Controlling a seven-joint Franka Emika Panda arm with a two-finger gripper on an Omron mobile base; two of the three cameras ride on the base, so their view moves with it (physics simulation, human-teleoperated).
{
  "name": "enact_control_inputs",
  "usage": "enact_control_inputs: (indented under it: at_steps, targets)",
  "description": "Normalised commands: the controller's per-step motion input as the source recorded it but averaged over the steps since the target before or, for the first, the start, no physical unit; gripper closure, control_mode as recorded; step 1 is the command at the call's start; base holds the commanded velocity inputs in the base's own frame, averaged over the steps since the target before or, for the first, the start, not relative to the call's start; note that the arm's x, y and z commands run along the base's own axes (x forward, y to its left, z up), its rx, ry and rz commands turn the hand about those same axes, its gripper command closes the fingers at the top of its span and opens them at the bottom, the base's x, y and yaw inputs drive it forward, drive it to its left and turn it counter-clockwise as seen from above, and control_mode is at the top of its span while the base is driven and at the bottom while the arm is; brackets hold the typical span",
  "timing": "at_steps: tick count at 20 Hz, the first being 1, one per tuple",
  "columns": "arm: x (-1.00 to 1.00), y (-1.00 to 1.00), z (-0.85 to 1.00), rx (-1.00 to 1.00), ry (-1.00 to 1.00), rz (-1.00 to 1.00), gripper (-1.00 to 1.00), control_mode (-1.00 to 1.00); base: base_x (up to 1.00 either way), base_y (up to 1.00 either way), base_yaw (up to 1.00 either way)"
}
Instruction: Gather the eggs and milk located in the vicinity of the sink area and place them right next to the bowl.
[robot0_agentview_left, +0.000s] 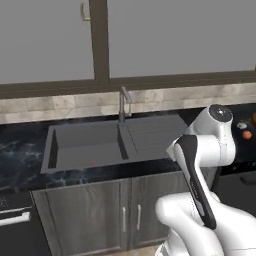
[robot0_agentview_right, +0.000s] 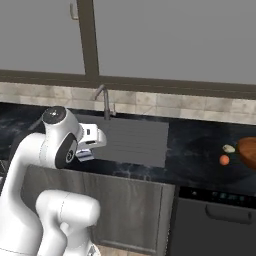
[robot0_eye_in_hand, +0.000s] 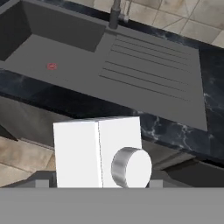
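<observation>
Milk (robot0_eye_in_hand: 98, 153), a white carton, is seen close up at the gripper (robot0_agentview_right: 86, 145) with its round cap facing the camera, held out over the front edge of the sink (robot0_agentview_right: 131, 140); whether the fingers are clamped on it cannot be told. From the sink, the bowl (robot0_agentview_right: 248, 152) lies well off along the counter on the drainboard side. The egg (robot0_agentview_right: 224, 160) and a pale object (robot0_agentview_right: 229, 148) are found just before the bowl, so space beside them would have to be chosen.

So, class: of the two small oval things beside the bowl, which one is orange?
The egg nearer the counter's front edge; the pale one lies behind it, both left of the bowl.
</observation>
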Motion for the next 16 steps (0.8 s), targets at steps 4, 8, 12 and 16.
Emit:
enact_control_inputs:
  at_steps: [4,8,12,16]
  targets:
    - [0.00,0.00,0.00,0.00,0.00,0.00,1.00,1.00,0.00,-0.81,0.00]
    - [0.00,0.00,0.00,0.00,0.00,0.00,1.00,1.00,0.00,-0.76,0.00]
    - [0.00,0.00,0.00,0.00,0.00,0.00,1.00,1.00,0.00,-0.73,0.00]
    - [0.00,0.00,0.00,0.00,0.00,0.00,1.00,1.00,0.00,-0.71,0.00]
